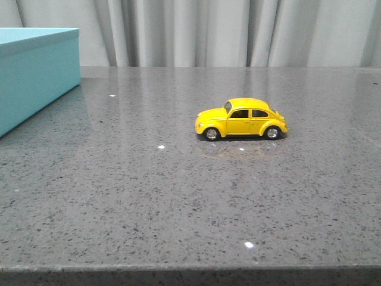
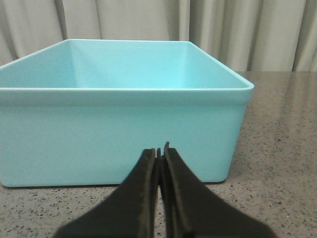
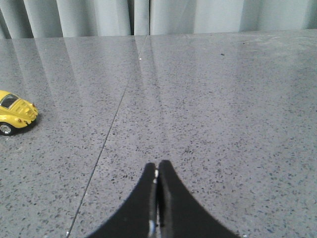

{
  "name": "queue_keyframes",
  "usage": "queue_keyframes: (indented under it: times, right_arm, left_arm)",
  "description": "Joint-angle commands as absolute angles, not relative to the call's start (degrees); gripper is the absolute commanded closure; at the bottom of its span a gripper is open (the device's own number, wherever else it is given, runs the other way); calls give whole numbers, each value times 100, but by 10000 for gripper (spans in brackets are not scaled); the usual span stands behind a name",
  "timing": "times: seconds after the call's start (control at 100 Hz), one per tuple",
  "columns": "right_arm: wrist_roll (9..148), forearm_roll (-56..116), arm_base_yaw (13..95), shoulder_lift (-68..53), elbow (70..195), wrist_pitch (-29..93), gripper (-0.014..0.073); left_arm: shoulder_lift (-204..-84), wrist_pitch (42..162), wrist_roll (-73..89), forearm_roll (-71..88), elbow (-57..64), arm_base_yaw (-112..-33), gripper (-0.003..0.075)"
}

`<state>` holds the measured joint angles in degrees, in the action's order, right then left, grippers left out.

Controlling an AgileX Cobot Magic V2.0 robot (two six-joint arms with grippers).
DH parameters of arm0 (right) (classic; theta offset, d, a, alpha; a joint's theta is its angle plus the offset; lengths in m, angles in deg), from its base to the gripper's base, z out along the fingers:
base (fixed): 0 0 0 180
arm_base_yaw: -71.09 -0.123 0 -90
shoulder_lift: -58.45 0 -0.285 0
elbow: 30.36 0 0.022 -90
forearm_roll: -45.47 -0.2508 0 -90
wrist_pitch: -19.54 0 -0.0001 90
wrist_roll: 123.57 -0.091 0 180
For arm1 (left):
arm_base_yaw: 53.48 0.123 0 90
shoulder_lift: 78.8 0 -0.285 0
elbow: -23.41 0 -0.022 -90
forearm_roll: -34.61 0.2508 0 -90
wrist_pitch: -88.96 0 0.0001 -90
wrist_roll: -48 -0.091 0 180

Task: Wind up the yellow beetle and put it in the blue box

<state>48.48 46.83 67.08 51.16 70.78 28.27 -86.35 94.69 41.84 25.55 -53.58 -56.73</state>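
Observation:
The yellow beetle stands on its wheels on the grey speckled table, right of centre in the front view, nose pointing left. Its rear end shows at the edge of the right wrist view, well away from my right gripper, which is shut and holds nothing. The blue box sits at the far left, open on top. It fills the left wrist view, its near wall just beyond my left gripper, which is also shut and holds nothing. Neither arm shows in the front view.
Grey curtains hang behind the table. The table's front edge runs along the bottom of the front view. A thin seam crosses the tabletop in the right wrist view.

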Motion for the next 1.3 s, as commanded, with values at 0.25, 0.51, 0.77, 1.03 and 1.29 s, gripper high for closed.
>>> queue_keyframes:
  times: [0.25,0.51,0.77,1.03,1.29]
  right_arm:
    - [4918,4692,6742,5244,7198,2341,652]
    - [4918,4692,6742,5244,7198,2341,652]
    - [4918,4692,6742,5244,7198,2341,652]
    - [4918,4692,6742,5244,7197,2223,652]
    - [4918,4690,6742,5239,7225,2086,652]
  left_arm:
    - [-8454,9087,4189,2490,-5607,-5718,741]
    - [-8454,9087,4189,2490,-5607,-5718,741]
    - [-8454,8991,4189,2490,-5607,-5718,741]
    - [-8454,8977,4189,2490,-5607,-5718,741]
    - [-8454,8421,4189,2490,-5584,-5718,741]
